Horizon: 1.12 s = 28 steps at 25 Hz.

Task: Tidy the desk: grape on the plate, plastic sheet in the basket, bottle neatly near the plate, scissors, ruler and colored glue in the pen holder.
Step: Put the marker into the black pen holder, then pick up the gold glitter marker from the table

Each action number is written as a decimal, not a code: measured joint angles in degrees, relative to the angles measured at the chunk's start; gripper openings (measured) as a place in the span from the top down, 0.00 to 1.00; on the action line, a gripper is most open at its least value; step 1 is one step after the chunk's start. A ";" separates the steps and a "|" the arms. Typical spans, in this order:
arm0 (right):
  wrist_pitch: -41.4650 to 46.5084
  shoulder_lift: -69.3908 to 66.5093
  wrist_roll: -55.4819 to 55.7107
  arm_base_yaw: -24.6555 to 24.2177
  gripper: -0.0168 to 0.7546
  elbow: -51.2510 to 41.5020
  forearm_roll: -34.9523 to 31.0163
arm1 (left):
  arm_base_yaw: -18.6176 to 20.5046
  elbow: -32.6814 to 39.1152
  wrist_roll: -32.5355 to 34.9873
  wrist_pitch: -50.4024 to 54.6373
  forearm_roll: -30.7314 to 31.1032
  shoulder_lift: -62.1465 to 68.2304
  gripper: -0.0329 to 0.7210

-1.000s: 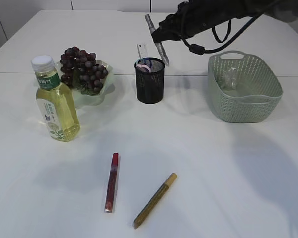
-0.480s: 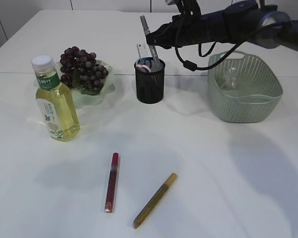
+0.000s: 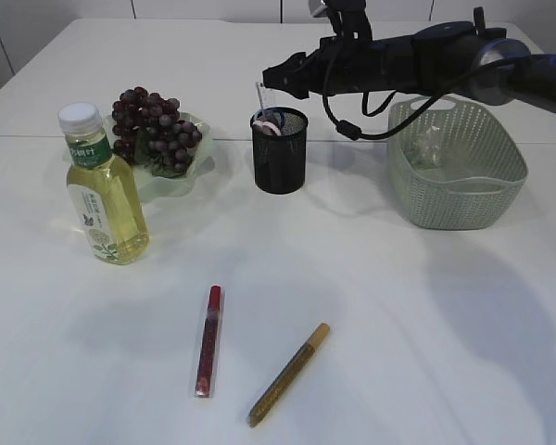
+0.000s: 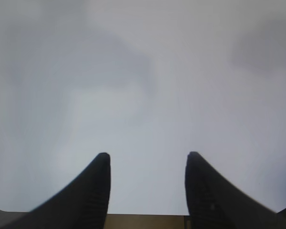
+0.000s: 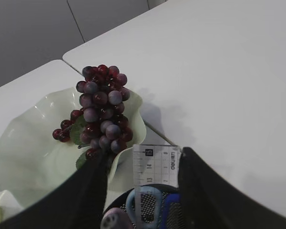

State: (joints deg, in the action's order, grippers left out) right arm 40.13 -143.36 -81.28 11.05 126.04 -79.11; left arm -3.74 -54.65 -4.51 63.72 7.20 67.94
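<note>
My right gripper (image 3: 276, 76) hovers open just above the black mesh pen holder (image 3: 279, 158), holding nothing. Between its fingers in the right wrist view stand the clear ruler (image 5: 155, 166), the blue scissors handles (image 5: 145, 206) and the rounded grey end of a glue pen (image 5: 114, 220), all inside the holder. The grape bunch (image 3: 153, 130) lies on the pale green plate (image 3: 196, 165). The bottle (image 3: 102, 190) of yellow liquid stands in front of the plate's left side. A red glue pen (image 3: 208, 340) and a gold one (image 3: 289, 374) lie on the near table. My left gripper (image 4: 148, 157) is open over bare table.
A grey-green woven basket (image 3: 456, 185) stands to the right of the pen holder, with a clear plastic sheet (image 3: 430, 145) inside. My right arm (image 3: 426, 60) reaches in from the right above the basket's far rim.
The right gripper carried a silver glue pen down into the pen holder and opened. The pen now stands inside the holder, free of the jaws.
</note>
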 joint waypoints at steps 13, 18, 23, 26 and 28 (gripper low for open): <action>21.97 10.91 58.44 0.11 0.48 0.00 51.29 | 0.00 0.00 -0.27 0.00 -0.49 0.00 0.46; 29.83 13.30 68.31 0.96 0.49 0.00 55.02 | 0.00 0.00 -0.27 -0.04 -1.54 0.00 0.46; 30.19 16.88 78.61 6.22 0.49 -3.66 64.89 | 0.00 0.00 -0.27 -0.27 -1.54 0.00 0.46; 30.42 20.08 82.77 10.12 0.49 -8.47 68.34 | 0.00 0.00 -0.27 -1.01 -1.54 0.00 0.46; 30.42 21.83 84.36 12.62 0.49 -12.41 68.88 | 0.00 0.00 -0.27 -1.80 -1.54 0.00 0.46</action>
State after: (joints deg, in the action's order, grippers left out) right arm 70.55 -121.52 3.08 23.67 113.63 -10.23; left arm -3.74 -54.65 -4.78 61.92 5.66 67.94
